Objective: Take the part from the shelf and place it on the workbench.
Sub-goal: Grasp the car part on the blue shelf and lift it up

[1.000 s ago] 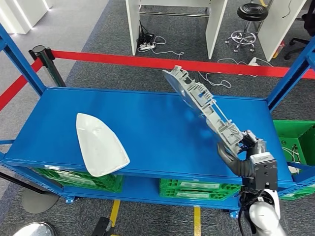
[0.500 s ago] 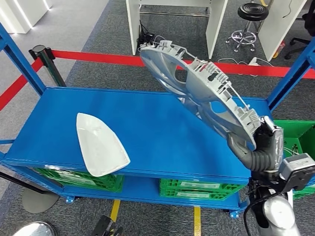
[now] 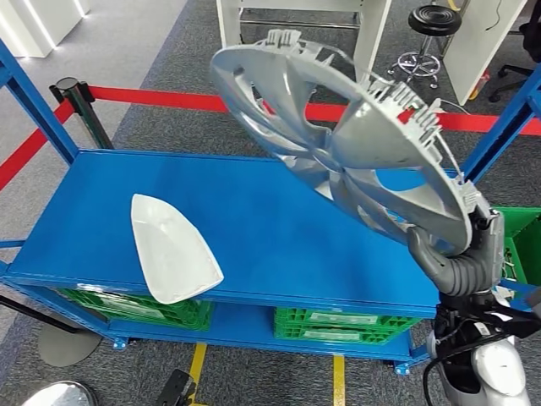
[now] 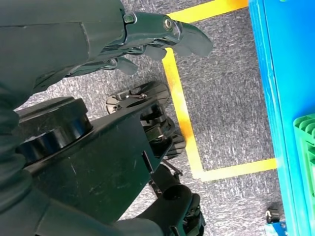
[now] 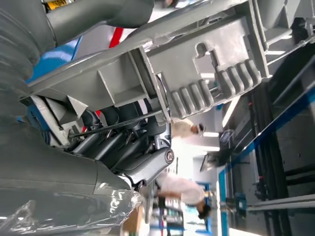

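- under the blue shelf [image 3: 268, 228] i can see green crates [image 3: 331, 324] on the lower level; what they hold is hidden from me. another green crate [image 3: 520, 241] sits at the far right, and i can't make out its contents.
- on the shelf top, toward the left and near edge, lies a white curved panel [image 3: 171, 249], on its own and well apart from everything else.
- the part, a silver wheel cover [image 3: 344, 139], is off the shelf and up in the air above its right half, tilted, with its ribbed back rim toward my right hand.
- my right hand [image 3: 462, 254] sits low at the right of the head view, gripping the wheel cover by its near right edge; in the right wrist view the dark fingers [image 5: 122, 147] curl in under the rim and the grey thumb lies over the top of it.
- my left hand [image 4: 111, 44] hangs down over grey carpet and a yellow floor line [image 4: 183, 118], beside the shelf's blue edge; its fingers lie loosely extended with nothing in them.
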`<control>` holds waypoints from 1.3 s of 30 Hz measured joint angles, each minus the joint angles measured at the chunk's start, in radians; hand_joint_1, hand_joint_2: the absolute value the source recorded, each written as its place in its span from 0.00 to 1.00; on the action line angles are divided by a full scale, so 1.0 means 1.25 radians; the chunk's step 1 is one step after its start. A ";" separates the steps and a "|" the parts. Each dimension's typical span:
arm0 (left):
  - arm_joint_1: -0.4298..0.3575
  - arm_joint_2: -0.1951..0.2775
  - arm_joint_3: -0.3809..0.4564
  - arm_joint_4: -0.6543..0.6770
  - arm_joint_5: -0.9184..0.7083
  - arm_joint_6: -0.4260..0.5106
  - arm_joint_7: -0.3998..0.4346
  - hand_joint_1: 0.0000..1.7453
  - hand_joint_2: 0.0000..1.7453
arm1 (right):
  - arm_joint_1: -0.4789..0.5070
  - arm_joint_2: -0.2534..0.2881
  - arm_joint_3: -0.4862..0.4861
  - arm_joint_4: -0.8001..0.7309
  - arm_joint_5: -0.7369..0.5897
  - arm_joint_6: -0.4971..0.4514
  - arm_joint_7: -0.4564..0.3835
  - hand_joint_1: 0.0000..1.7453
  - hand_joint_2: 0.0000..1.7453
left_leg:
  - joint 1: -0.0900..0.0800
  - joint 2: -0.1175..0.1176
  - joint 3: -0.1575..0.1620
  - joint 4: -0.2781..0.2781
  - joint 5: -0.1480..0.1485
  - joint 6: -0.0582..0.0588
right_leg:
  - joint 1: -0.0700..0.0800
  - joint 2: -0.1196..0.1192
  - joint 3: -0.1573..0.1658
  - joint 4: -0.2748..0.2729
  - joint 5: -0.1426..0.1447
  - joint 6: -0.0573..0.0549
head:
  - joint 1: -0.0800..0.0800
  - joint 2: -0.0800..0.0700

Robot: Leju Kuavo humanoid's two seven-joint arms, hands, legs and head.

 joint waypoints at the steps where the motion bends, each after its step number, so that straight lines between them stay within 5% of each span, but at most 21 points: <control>1: 0.001 0.000 0.000 0.000 0.000 0.001 -0.002 0.00 1.00 | 0.001 0.003 -0.006 -0.005 -0.022 0.010 0.002 1.00 1.00 | 0.000 0.000 0.000 0.000 0.000 0.000 | 0.000 0.000 0.000 0.000 0.000 0.000 | 0.000 0.000; 11: 0.004 0.004 0.004 0.000 0.017 0.013 0.005 0.00 1.00 | -0.001 0.023 -0.036 -0.035 -0.059 0.043 0.013 1.00 1.00 | -0.002 0.000 -0.001 0.002 -0.001 0.002 | -0.002 0.000 0.000 -0.001 0.001 0.002 | 0.000 0.000; 18: 0.000 0.014 0.025 0.000 0.048 0.022 0.012 0.00 1.00 | -0.006 0.029 -0.036 -0.036 -0.056 0.060 0.013 1.00 1.00 | -0.003 0.001 0.000 -0.007 0.011 0.019 | -0.009 0.000 -0.003 -0.002 0.001 0.016 | 0.000 0.000; 20: -0.004 0.016 0.035 0.000 0.057 0.024 0.012 0.00 1.00 | -0.005 0.029 -0.034 -0.037 -0.055 0.061 0.012 1.00 1.00 | 0.003 0.003 0.000 -0.017 0.019 0.023 | -0.009 -0.002 -0.026 0.047 -0.038 0.020 | 0.002 0.000; 22: -0.005 0.019 0.043 0.000 0.061 0.024 0.012 0.00 1.00 | -0.003 0.029 -0.031 -0.037 -0.056 0.063 0.011 1.00 1.00 | 0.004 0.004 -0.003 -0.018 0.021 0.023 | -0.010 -0.003 -0.068 0.154 -0.096 0.025 | 0.003 0.000; 24: -0.005 0.022 0.048 0.000 0.061 0.024 0.012 0.00 1.00 | 0.002 0.029 -0.027 -0.035 -0.058 0.065 0.009 1.00 1.00 | 0.007 0.005 -0.006 -0.017 0.023 0.020 | -0.013 -0.004 -0.091 0.222 -0.114 0.032 | 0.003 0.000; 25: -0.005 0.024 0.051 0.000 0.061 0.023 0.013 0.00 1.00 | 0.003 0.029 -0.026 -0.034 -0.060 0.067 0.007 1.00 1.00 | 0.009 0.005 -0.008 -0.016 0.025 0.017 | -0.015 -0.004 -0.081 0.210 -0.100 0.035 | 0.003 0.000; 28: -0.005 0.031 0.056 0.000 0.061 0.024 0.014 0.00 1.00 | 0.003 0.028 -0.021 -0.030 -0.066 0.069 0.004 1.00 1.00 | 0.017 0.004 -0.015 -0.008 0.027 -0.001 | -0.022 -0.004 0.005 0.059 -0.037 0.049 | 0.005 0.000; 30: -0.006 0.036 0.058 0.000 0.061 0.024 0.014 0.00 1.00 | 0.003 0.028 -0.019 -0.029 -0.067 0.069 0.001 1.00 1.00 | 0.016 0.001 -0.022 -0.001 0.031 -0.016 | -0.022 0.001 0.028 0.016 -0.032 0.040 | 0.005 0.000; 33: -0.004 0.040 0.060 0.000 0.061 0.024 0.014 0.00 1.00 | 0.003 0.027 -0.017 -0.025 -0.068 0.069 0.000 1.00 1.00 | 0.017 -0.001 -0.034 0.005 0.035 -0.028 | -0.019 0.003 0.009 0.028 -0.028 0.009 | 0.001 0.000; 35: -0.004 0.042 0.062 0.000 0.061 0.024 0.014 0.00 1.00 | 0.003 0.027 -0.017 -0.024 -0.068 0.069 -0.001 1.00 1.00 | 0.017 0.001 -0.055 0.047 -0.008 -0.030 | -0.018 0.002 -0.007 0.029 -0.017 -0.007 | -0.002 0.000; 37: -0.005 0.042 0.062 0.000 0.061 0.025 0.014 0.00 1.00 | 0.003 0.027 -0.017 -0.023 -0.068 0.069 -0.001 1.00 1.00 | 0.013 0.003 -0.089 0.146 -0.081 -0.028 | -0.014 0.001 -0.022 0.029 -0.005 -0.019 | -0.004 0.000; 39: -0.006 0.042 0.063 0.000 0.063 0.026 0.014 0.00 1.00 | 0.003 0.027 -0.017 -0.021 -0.070 0.071 -0.002 1.00 1.00 | 0.008 0.003 -0.110 0.233 -0.121 -0.021 | -0.006 0.000 -0.039 0.029 0.007 -0.024 | -0.005 0.000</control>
